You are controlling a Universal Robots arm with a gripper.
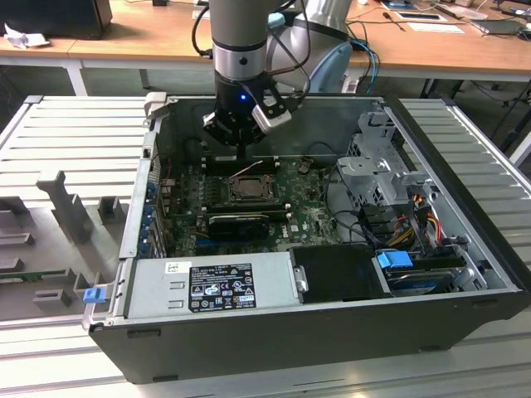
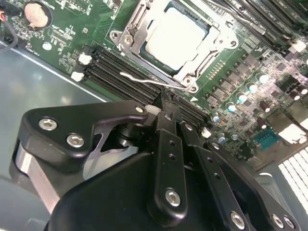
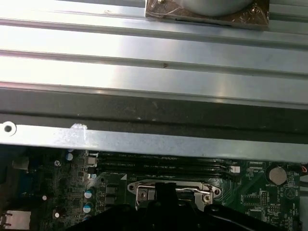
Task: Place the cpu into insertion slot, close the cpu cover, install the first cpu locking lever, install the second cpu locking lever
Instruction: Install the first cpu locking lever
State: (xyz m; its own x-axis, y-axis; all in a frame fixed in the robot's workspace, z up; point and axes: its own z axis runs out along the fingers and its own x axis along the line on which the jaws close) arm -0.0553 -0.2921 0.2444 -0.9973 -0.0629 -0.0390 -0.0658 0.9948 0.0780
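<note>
Closest to me, the gripper [image 2: 165, 107] is clenched on nothing, just beside the thin wire locking lever [image 2: 149, 81] on the socket's far side. The cpu [image 2: 175, 36] sits in the socket under the cpu cover [image 2: 204, 57]. I judge the lever springy and slippery, best pushed near its free end.

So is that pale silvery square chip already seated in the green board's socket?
Yes, in the second wrist view the cpu lies flat inside the window of the silvery cpu cover.

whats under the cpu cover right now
The cpu lies under the cpu cover, and its pale top shows through the cover's window. The frame hides the cpu's edges and the socket below it.
</note>
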